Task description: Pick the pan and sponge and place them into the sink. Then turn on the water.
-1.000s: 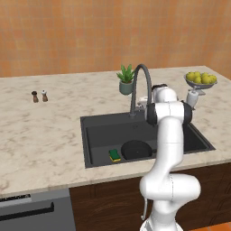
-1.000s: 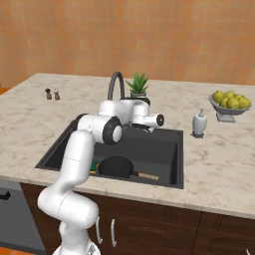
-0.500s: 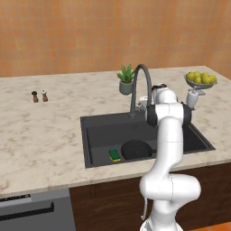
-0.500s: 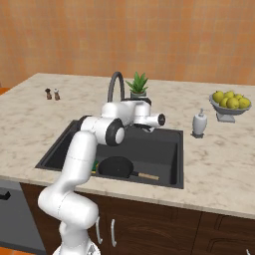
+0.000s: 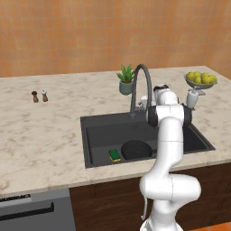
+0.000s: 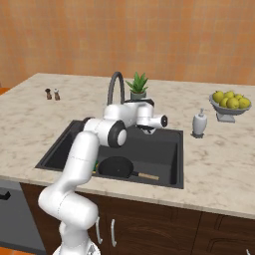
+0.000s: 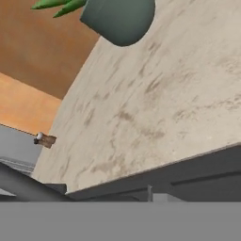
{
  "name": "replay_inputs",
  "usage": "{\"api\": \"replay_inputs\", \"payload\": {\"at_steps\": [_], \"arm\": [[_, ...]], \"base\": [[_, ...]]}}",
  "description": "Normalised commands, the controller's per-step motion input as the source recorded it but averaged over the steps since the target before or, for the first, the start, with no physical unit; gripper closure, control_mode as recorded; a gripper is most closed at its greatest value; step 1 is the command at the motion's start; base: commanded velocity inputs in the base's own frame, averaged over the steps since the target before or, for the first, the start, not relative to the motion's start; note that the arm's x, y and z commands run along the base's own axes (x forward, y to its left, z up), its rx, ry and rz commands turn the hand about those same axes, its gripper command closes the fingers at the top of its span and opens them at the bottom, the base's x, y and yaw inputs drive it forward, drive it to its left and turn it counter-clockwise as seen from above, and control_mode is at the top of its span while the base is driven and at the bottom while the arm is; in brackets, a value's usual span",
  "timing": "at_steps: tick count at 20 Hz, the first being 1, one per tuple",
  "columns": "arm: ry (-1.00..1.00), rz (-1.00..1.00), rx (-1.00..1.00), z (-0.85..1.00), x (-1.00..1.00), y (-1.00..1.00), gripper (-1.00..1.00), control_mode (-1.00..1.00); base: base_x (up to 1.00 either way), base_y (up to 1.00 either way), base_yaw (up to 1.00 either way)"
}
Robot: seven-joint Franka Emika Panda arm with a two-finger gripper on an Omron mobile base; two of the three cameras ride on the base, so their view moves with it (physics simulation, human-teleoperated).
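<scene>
The dark grey sink (image 5: pixel 97 135) (image 6: pixel 164 149) holds the black pan (image 5: pixel 135 150) (image 6: pixel 114 167), its thin handle (image 6: pixel 147 175) pointing to the front right. The yellow and green sponge (image 5: pixel 114 155) lies just left of the pan. In the right base view the arm hides most of the sponge (image 6: pixel 95 164). My gripper (image 5: pixel 145 102) (image 6: pixel 147 128) hangs at the sink's back rim, close beside the arched faucet (image 5: pixel 140 76) (image 6: pixel 115 84). How its jaws stand does not show. A dark faucet tube (image 7: pixel 28 188) crosses the hand view's lower left. No water is in view.
A potted plant (image 5: pixel 126 81) (image 6: pixel 138 85) (image 7: pixel 120 16) stands behind the faucet. A soap dispenser (image 5: pixel 192 98) (image 6: pixel 199 123) and a fruit bowl (image 5: pixel 201 79) (image 6: pixel 230 102) sit right of the sink. Two small shakers (image 5: pixel 39 96) (image 6: pixel 52 93) (image 7: pixel 43 139) stand far left.
</scene>
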Motion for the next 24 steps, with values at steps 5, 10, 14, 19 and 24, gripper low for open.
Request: {"api": "replay_inputs", "payload": {"at_steps": [5,10,14,19,24], "arm": [[0.40,-0.10,0.25,-0.06,0.00,-0.09,1.00,-1.00],[0.38,-0.08,0.27,-0.08,0.00,-0.16,1.00,-1.00],[0.35,-0.07,0.27,-0.16,0.00,-0.20,1.00,-1.00],[0.17,-0.03,0.09,-0.21,0.00,-0.08,1.00,-1.00],[0.00,0.00,0.00,0.00,0.00,-0.01,1.00,-1.00]], "base": [[0.00,0.00,0.00],[0.00,0.00,0.00],[0.00,0.00,0.00],[0.00,0.00,0.00],[0.00,0.00,0.00]]}}
